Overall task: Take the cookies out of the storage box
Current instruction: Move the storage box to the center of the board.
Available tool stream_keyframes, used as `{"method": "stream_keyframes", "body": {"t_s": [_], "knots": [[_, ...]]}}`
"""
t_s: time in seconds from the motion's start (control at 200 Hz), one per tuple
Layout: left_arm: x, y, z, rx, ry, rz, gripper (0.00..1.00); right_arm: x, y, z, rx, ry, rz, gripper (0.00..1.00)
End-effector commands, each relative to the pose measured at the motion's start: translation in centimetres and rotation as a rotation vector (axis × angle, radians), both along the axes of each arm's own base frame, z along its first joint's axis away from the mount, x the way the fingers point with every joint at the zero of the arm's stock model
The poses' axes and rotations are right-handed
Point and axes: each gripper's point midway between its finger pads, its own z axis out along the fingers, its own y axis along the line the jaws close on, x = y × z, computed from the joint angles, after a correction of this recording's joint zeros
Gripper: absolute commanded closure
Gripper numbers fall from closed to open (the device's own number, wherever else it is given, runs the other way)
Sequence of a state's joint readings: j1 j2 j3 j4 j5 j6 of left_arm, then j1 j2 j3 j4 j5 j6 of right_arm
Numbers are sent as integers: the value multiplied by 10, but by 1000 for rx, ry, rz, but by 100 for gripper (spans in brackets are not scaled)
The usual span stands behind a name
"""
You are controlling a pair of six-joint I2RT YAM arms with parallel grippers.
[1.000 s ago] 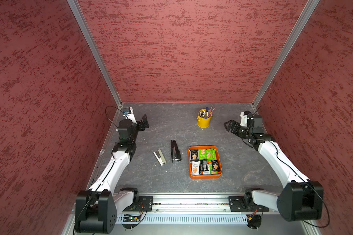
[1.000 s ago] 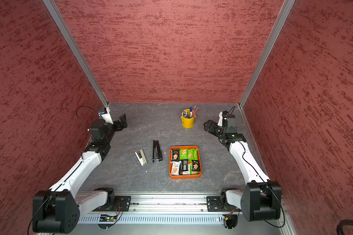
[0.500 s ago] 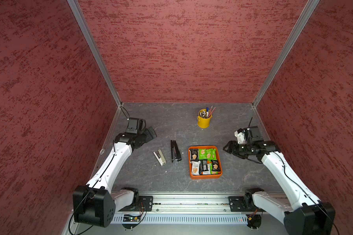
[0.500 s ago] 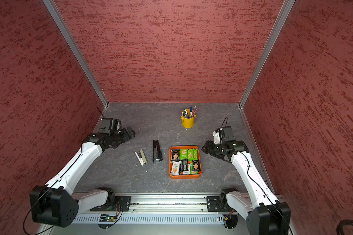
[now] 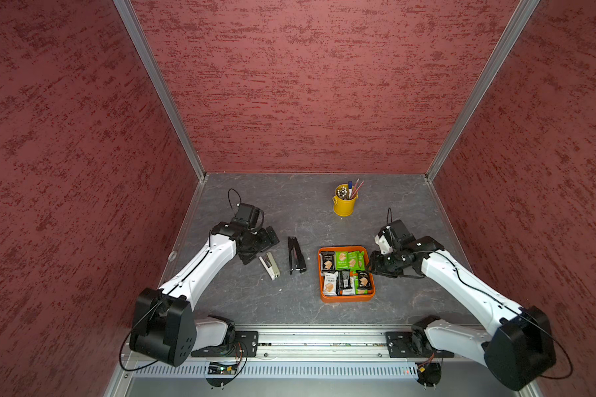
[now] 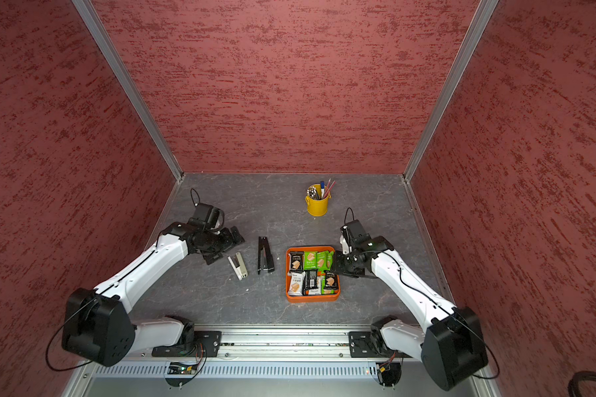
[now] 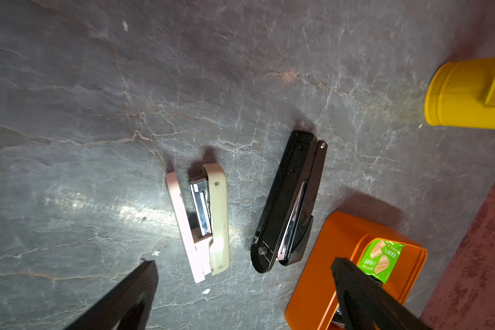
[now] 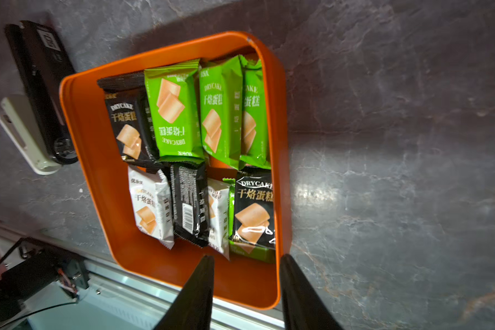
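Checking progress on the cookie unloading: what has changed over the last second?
Both arms swung in from the rear corners. The right pincer came to the right edge of the storage box, narrowing, gripping nothing; the left pincer, open, came beside the staplers. Unmoved: cookies, box, staplers, pen bucket.

Three red walls (image 5: 307,86) boxing in whole setup, rough plaster look, darker streaks running sideways all over. Silver metal posts (image 5: 160,89) climbing up both back corners. Floor (image 5: 289,199) looking like dark grey stone slab, pale veins and cracks wandering across. Light bouncing off it in soft bright patches (image 8: 312,185), showing up in wrist views. Metal rail (image 5: 324,338) running along front edge, slotted vent strip (image 5: 307,370) sitting just below.
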State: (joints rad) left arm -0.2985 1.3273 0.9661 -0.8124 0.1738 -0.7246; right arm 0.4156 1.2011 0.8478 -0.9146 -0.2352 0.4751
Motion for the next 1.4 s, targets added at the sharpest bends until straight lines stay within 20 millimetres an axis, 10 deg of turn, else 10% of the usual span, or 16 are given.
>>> {"method": "stream_keyframes", "body": {"t_s": [0.0,0.796,1.127,1.393], "knots": [[5,-14,7,1,-30,-50,0,15,-9,-5,-85,-50,-20,58],[-3,-26,2,-29,-32,-36,0,64,8,-27,-160,-75,31,97],[-8,-21,2,-27,-42,-10,1,100,28,-22,-177,-89,107,97],[-7,-24,3,-37,-45,-22,0,100,26,10,-196,-129,113,76]]}}
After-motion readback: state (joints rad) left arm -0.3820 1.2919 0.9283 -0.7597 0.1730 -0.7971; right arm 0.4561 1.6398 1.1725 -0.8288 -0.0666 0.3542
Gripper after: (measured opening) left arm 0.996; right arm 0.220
